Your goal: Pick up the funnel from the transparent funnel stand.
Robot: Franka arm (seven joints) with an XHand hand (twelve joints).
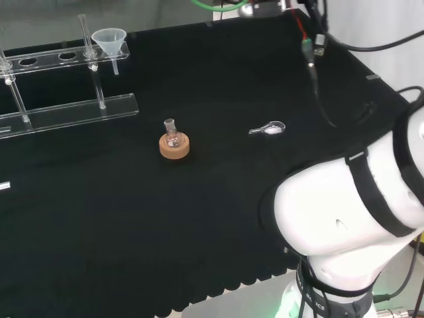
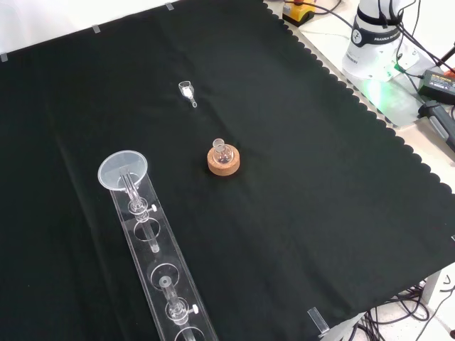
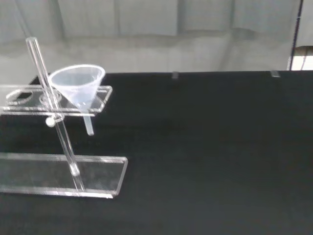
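Near the cloth's (image 1: 218,218) far left corner in the head view, the funnel (image 1: 110,42) sat in the end hole of the transparent funnel stand (image 1: 66,112). Front view: funnel (image 2: 123,170) at the stand's (image 2: 160,263) upper end, left of the flask on its cork ring (image 2: 223,160). Wrist view: funnel (image 3: 78,85) seated upright in the stand (image 3: 63,171); finger state could not be told.

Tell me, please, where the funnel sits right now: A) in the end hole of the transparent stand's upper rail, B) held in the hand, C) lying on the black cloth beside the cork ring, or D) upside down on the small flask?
A: the funnel sits upright in the end hole of the transparent stand, its stem hanging below the upper rail.
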